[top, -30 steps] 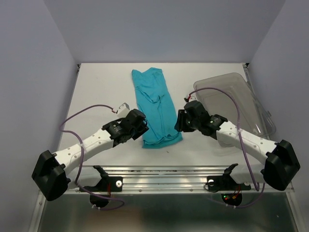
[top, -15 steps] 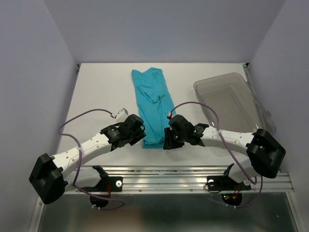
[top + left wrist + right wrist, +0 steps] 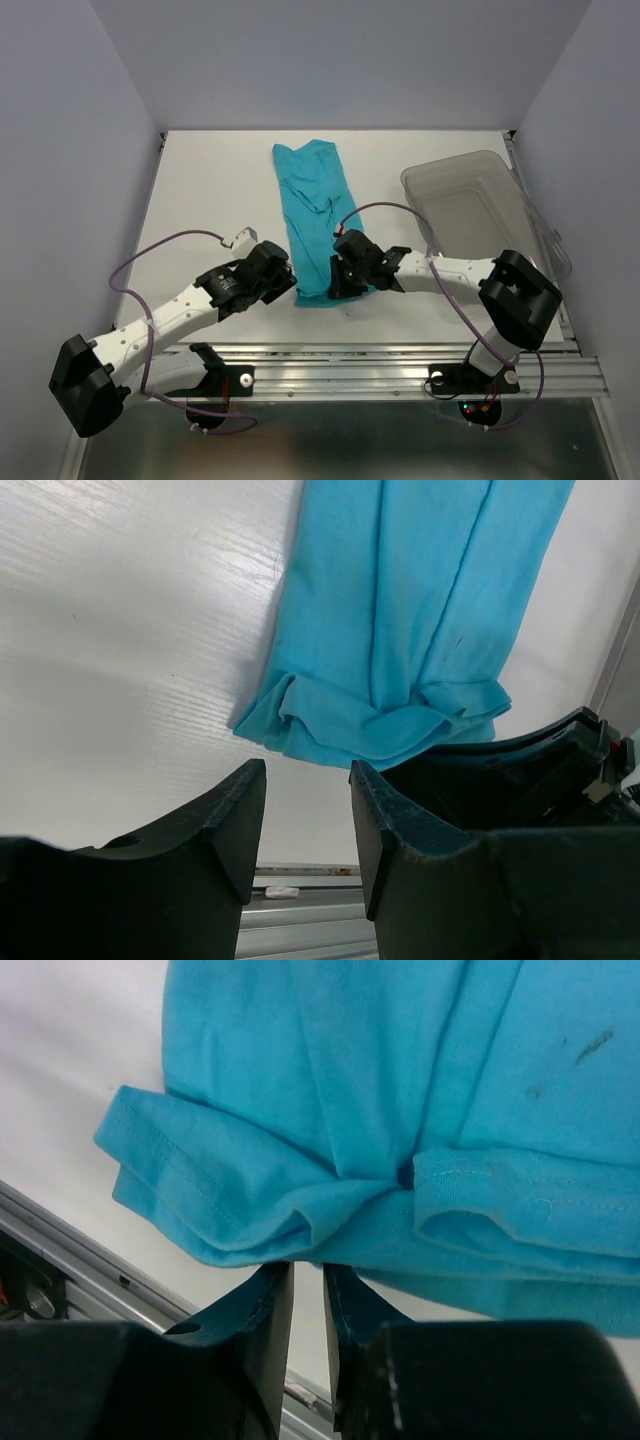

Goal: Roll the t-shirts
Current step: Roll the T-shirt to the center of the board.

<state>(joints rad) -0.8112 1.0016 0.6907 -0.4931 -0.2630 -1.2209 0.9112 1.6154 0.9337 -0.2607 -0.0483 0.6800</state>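
Top external view: the teal t-shirt (image 3: 315,215) lies flat on the white surface (image 3: 200,190), folded lengthwise into a long narrow strip, with soft wrinkles near its middle. To the right of the t-shirt, apart from it, stands a clear grey-tinted plastic bin (image 3: 480,215), rectangular with rounded corners. Both arms reach to the near hem of the t-shirt. The left end effector (image 3: 305,770) is just beside the near left corner of the t-shirt and does not touch it; its two dark fingers are spread and hold nothing. The right end effector (image 3: 308,1265) is at the near edge of the t-shirt, where the thin cloth bunches in loose folds with a stitched hem. Its fingers stand almost together, with only a thin slit between, and the tips are against the fold. I cannot tell if cloth is pinched there.
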